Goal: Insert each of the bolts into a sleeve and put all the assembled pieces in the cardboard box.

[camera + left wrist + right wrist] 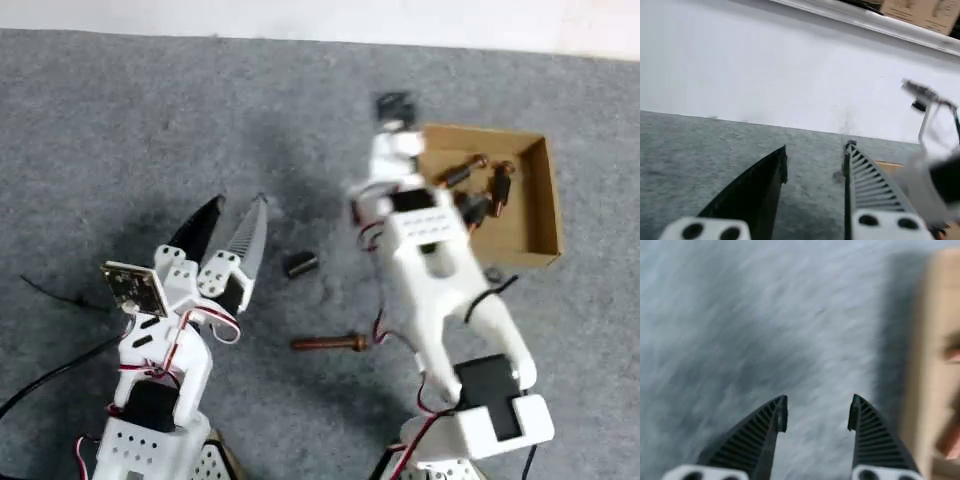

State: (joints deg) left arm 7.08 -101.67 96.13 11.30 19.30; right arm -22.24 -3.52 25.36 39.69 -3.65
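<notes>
Bolt [330, 343], sleeve [301, 264] on carpet [100, 120] — apart from box [535, 260].

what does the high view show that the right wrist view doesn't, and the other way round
High view adds the loose bolt, the sleeve, the left gripper, open, and assembled pieces in the cardboard box. Right wrist view adds the right gripper, open, over the grey carpet. Both share the carpet and the box's wall.
</notes>
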